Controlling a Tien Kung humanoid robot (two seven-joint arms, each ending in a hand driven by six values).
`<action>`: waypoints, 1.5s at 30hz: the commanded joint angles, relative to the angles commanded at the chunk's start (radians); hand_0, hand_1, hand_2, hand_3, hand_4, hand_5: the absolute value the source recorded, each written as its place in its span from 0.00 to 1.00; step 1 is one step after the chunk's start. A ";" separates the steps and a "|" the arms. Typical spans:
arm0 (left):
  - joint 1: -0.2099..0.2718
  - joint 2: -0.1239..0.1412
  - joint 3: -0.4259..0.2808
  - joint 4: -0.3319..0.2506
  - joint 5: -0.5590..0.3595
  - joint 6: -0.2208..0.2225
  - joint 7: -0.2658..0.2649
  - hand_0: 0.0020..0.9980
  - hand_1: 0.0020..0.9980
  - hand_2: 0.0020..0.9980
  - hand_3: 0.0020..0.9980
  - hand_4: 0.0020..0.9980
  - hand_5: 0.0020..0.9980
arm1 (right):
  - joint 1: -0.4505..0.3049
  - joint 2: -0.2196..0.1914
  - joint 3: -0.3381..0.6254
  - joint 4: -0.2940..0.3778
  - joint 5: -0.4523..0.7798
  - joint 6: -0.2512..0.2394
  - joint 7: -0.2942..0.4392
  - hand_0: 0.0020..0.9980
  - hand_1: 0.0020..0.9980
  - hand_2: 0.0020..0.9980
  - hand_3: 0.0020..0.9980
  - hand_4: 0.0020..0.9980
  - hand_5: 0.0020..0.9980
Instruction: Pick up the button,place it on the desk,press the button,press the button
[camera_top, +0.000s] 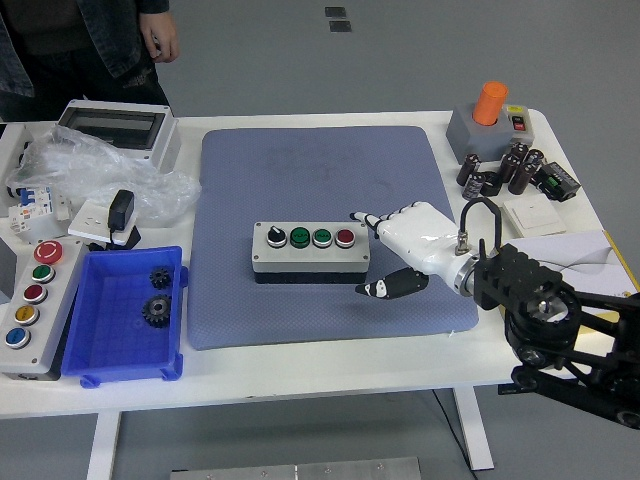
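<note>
Head view shows the button box (310, 253) lying near the middle of the blue mat (322, 232), its long side parallel to the table's (300, 375) near edge, with bare mat all around it. Just off its right end hovers the right hand (408, 250), fingers loosely extended toward the box and thumb hanging below, holding nothing and not touching the housing. Left of the mat sit a blue tray (105, 335) with gears and a second control box (28, 302) at the table's left edge. A person (90, 45) stands at the far left corner.
</note>
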 joint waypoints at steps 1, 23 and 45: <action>0.000 0.000 0.001 0.000 -0.001 0.000 0.000 0.59 0.63 0.59 0.61 0.55 0.30 | 0.002 0.005 -0.005 -0.010 0.003 0.001 0.001 0.48 0.52 0.35 0.99 0.36 0.07; -0.005 0.003 0.013 0.001 -0.005 0.000 0.000 0.59 0.63 0.59 0.61 0.57 0.33 | 0.018 0.012 -0.068 0.002 0.019 -0.005 0.003 0.49 0.47 0.27 0.98 0.37 0.00; 0.001 0.002 0.011 0.001 -0.007 -0.001 -0.009 0.59 0.63 0.59 0.61 0.57 0.34 | 0.033 0.008 -0.078 -0.014 0.158 0.025 0.046 0.45 0.43 0.26 0.94 0.38 0.00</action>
